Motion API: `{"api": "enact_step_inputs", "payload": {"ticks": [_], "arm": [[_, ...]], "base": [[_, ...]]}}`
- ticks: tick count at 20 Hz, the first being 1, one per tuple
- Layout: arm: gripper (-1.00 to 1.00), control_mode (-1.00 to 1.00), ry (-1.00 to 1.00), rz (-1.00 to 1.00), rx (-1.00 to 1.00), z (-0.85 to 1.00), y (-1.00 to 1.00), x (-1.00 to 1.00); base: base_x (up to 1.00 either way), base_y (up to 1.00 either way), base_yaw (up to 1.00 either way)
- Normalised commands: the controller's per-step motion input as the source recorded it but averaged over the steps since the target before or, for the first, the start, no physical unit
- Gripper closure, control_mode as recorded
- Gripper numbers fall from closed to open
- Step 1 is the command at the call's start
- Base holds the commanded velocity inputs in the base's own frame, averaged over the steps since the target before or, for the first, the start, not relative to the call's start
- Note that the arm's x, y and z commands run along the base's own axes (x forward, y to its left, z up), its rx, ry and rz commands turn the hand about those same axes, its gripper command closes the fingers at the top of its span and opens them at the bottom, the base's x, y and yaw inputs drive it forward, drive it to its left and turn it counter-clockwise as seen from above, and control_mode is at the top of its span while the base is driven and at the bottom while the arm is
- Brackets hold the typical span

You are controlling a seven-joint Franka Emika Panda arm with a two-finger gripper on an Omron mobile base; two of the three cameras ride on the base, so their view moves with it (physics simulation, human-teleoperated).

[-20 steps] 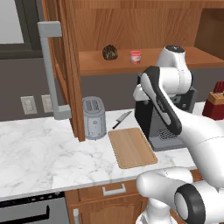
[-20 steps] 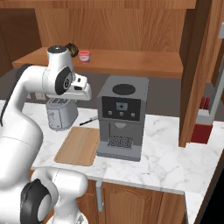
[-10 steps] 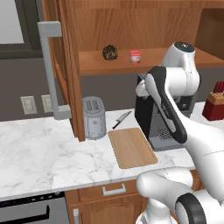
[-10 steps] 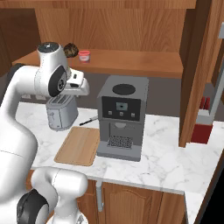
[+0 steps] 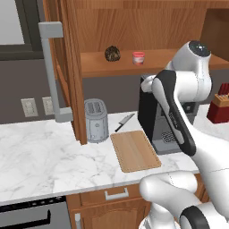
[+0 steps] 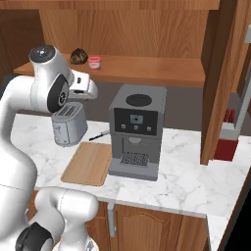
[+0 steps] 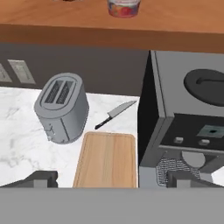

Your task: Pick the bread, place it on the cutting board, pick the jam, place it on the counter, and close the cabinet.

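The bread (image 5: 112,53) (image 6: 78,56), a dark rough lump, sits on the open cabinet's shelf (image 5: 152,66). The jam (image 5: 138,58) (image 6: 94,62) (image 7: 124,8), a small red jar, stands just to its right. The cutting board (image 5: 135,150) (image 6: 89,163) (image 7: 107,159) lies bare on the counter (image 5: 44,156) between toaster and coffee machine. My gripper (image 7: 113,178) is open with nothing between its widely spread fingertips (image 7: 41,178). It hangs above the board, at about shelf height, and looks down at the board. The cabinet door (image 5: 67,67) stands open at left.
A grey toaster (image 5: 96,120) (image 7: 61,107) stands left of the board, with a knife (image 5: 125,121) (image 7: 116,113) behind the board. A dark coffee machine (image 6: 137,130) (image 7: 188,113) is right of it. A red knife block (image 5: 220,105) stands far right. Another open door (image 6: 220,78) hangs at right.
The arm has swung its upper joints higher and further outward. The hand has risen a little in front of the coffee machine, towards the shelf. Bread, jam and door have not moved.
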Motion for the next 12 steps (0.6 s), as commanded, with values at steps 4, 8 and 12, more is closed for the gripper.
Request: {"api": "enact_step_inputs", "payload": {"ticks": [4,8,12], "arm": [[-1.00,-1.00,-0.14,0.00,0.00,0.39,0.00,0.00],[-1.00,-1.00,-0.12,0.00,0.00,0.32,0.00,0.00],[-1.00,-1.00,-0.02,0.00,0.02,0.16,0.00,0.02]], "base": [[0.00,0.00,0.00],[0.00,0.00,0.00],[0.00,0.00,0.00]]}}
